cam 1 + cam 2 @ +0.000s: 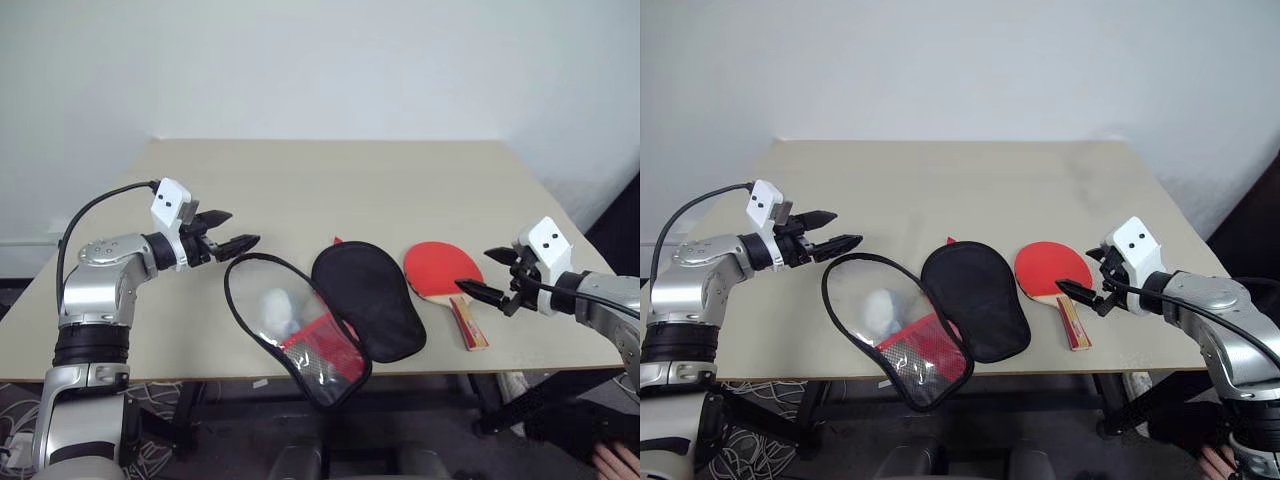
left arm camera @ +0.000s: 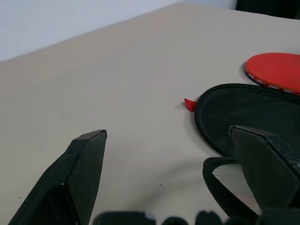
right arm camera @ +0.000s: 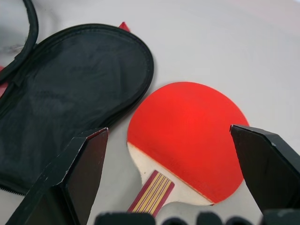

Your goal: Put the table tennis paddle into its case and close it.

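The table tennis paddle (image 1: 445, 270) lay flat on the table (image 1: 330, 170), just right of the open case (image 1: 330, 305), handle pointing near. The right gripper (image 1: 490, 272), wide open and empty, was much closer to it than the left gripper (image 1: 228, 233), also open and empty.

Red-faced paddle (image 3: 187, 136) with pale wood handle striped red; case (image 1: 340, 305) black-lined, black-edged, with clear panel and red fabric; counter (image 1: 330, 180) plain beige.
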### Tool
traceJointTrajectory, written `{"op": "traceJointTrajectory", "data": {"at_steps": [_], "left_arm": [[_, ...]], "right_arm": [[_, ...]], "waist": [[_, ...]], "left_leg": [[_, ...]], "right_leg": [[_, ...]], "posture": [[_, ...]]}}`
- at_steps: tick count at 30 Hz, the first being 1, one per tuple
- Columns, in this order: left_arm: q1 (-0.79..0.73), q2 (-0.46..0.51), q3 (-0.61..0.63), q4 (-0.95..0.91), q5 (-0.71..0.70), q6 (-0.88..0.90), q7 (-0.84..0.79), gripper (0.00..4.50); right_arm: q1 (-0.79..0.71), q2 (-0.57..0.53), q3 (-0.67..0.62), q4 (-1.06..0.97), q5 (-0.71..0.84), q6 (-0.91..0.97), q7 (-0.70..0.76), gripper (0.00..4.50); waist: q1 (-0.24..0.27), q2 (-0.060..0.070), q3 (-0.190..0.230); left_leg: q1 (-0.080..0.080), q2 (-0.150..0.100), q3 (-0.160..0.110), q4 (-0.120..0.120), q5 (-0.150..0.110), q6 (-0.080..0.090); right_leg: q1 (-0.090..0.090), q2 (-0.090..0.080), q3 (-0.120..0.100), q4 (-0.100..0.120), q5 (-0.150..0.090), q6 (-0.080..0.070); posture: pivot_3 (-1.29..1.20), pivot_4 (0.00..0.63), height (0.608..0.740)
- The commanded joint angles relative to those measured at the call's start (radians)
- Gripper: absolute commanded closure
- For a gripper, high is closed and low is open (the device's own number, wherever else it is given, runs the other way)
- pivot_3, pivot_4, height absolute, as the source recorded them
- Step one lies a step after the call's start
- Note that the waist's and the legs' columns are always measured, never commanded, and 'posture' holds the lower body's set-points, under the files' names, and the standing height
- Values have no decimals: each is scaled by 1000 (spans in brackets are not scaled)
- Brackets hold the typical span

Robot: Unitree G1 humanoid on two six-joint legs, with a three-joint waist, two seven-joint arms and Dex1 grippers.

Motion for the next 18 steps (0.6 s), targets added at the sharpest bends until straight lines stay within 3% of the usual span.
{"op": "traceJointTrajectory", "data": {"at_steps": [1,9,18], "left_arm": [[-32,7,3,-12,7,-14,5,46],[15,9,8,-60,-10,21,7,46],[-53,-22,-33,1,10,-22,-15,46]], "right_arm": [[0,12,-44,-51,27,17,-20,0],[4,23,-35,-67,38,66,-41,0],[50,19,-89,-115,56,110,-76,0]], "waist": [[0,0,0],[0,0,0],[4,0,0]], "left_leg": [[0,0,0,0,0,0],[0,0,0,0,0,0],[0,0,0,1,0,0]], "right_leg": [[0,0,0,0,0,0],[0,0,0,0,0,0],[1,0,0,0,0,0]], "posture": [[0,0,740],[0,0,740],[0,0,740]]}}
